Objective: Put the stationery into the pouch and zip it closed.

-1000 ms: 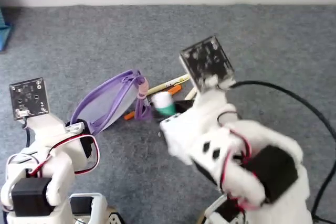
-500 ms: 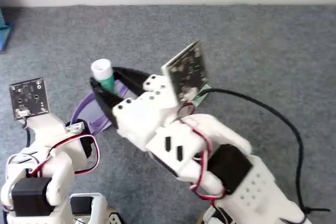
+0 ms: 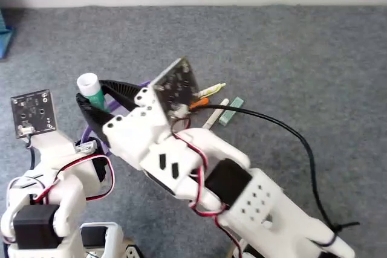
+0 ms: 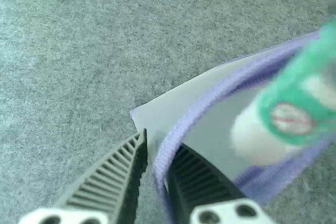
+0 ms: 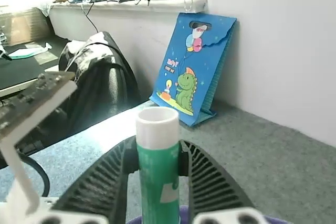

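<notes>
1. The right gripper [image 5: 157,148] hangs over the left half of the table [image 3: 314,52], its jaws clamped on a glue stick.
2. The left gripper [image 4: 155,148] sits towards the table's front-left corner, its jaws pinched together on the pouch's rim.
3. The purple pouch [image 4: 210,103] lies left of the table's centre with its mouth open.
4. The green glue stick [image 5: 157,171] stands upright, white cap up, over the pouch's mouth.
5. The pens [image 3: 208,90] lie near the table's centre.
6. A pale green eraser [image 3: 231,111] lies just beside them.
</notes>
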{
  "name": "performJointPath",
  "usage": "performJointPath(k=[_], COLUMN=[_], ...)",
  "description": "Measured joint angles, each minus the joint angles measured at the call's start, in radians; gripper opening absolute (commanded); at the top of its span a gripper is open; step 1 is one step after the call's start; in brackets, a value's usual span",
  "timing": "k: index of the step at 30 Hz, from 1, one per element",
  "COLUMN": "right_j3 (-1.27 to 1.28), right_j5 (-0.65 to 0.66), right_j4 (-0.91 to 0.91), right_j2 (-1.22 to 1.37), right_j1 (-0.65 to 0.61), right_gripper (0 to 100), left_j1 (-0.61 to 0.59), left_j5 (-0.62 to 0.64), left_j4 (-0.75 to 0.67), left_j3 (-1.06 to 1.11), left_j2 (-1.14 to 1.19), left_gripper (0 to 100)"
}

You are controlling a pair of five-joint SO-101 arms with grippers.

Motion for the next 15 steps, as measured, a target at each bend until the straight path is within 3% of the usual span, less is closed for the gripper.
performJointPath(k=[3, 8, 15], right_j3=[0.0, 0.0, 0.0], right_j5=[0.0, 0.0, 0.0], right_j4=[0.002, 0.123, 0.163], right_j2=[0.005, 0.005, 0.002], right_j1=[0.011, 0.015, 0.015], right_gripper=[3.2, 17.9, 12.5], left_j1=[0.0, 0.0, 0.002], left_j5=[0.0, 0.0, 0.0], left_j4=[0.0, 0.0, 0.0], left_j3=[0.0, 0.0, 0.0], left_j2=[0.0, 0.0, 0.0], left_gripper=[1, 1, 1])
